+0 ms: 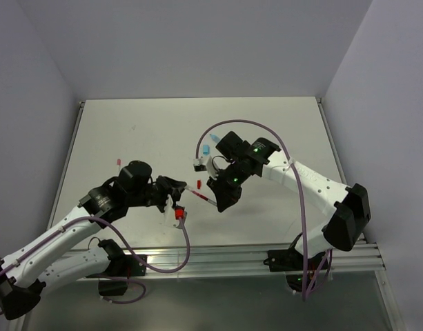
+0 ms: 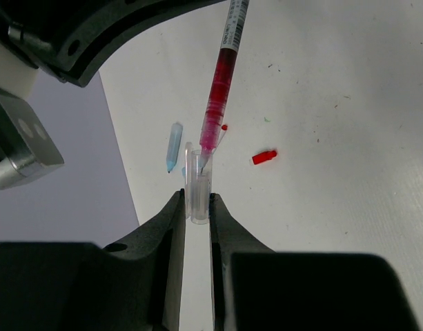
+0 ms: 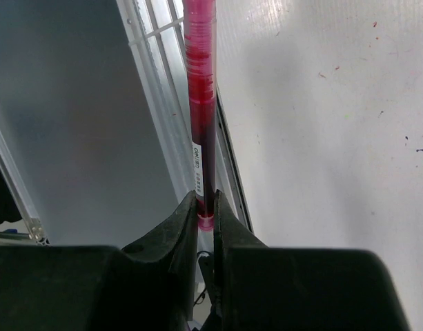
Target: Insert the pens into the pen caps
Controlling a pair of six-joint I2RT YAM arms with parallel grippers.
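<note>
Clamping clear pen cap point(image 2: 199, 186) with left gripper point(image 2: 196, 200), pinching red pen point(image 3: 199, 83) with right gripper point(image 3: 205, 203), holding tip at cap mouth.

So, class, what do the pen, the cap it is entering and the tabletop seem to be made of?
The pen looks like clear glossy plastic: red ink shows through the barrel. The cap is transparent, probably plastic: the pen tip shows inside. The tabletop is matte white, speckled; material unclear.

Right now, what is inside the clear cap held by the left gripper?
The tip of the red pen sits just inside the clear cap. The left gripper covers the cap's lower end.
</note>
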